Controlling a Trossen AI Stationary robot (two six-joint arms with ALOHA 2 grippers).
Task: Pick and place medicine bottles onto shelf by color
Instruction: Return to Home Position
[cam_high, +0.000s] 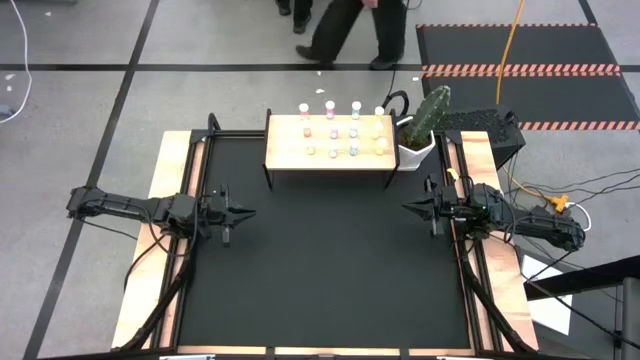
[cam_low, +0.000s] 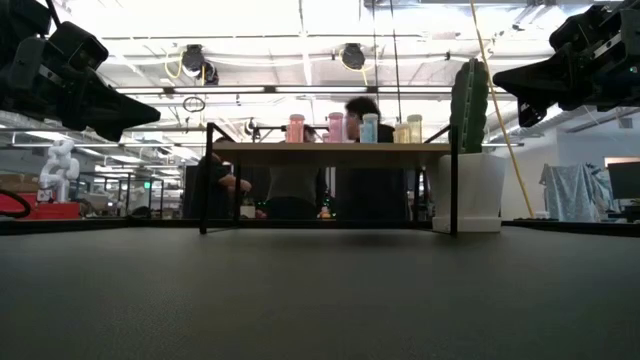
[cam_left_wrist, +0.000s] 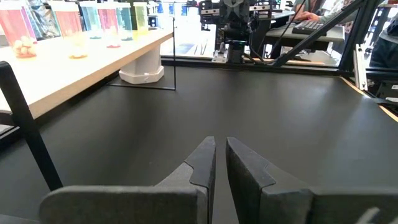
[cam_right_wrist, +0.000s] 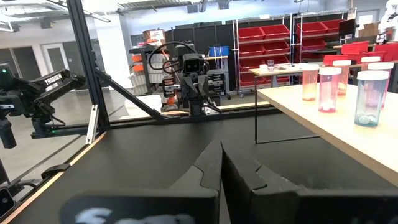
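Several medicine bottles (cam_high: 343, 131) with white caps and pink, teal, yellowish or whitish bodies stand upright in rows on the light-wood shelf (cam_high: 290, 152) at the table's far middle; the low view shows them (cam_low: 368, 128) on the board (cam_low: 330, 152). My left gripper (cam_high: 248, 213) hovers shut over the table's left side, pointing right, its shut tips (cam_left_wrist: 220, 149) holding nothing. My right gripper (cam_high: 408, 208) hovers shut over the right side, pointing left, its tips (cam_right_wrist: 221, 152) also holding nothing.
A white pot with a green cactus (cam_high: 425, 125) stands right beside the shelf's right end. Black frame rails (cam_high: 190, 200) run along both sides of the black mat (cam_high: 330, 270). A person (cam_high: 350, 30) walks beyond the far edge; another stands behind the shelf (cam_low: 360, 110).
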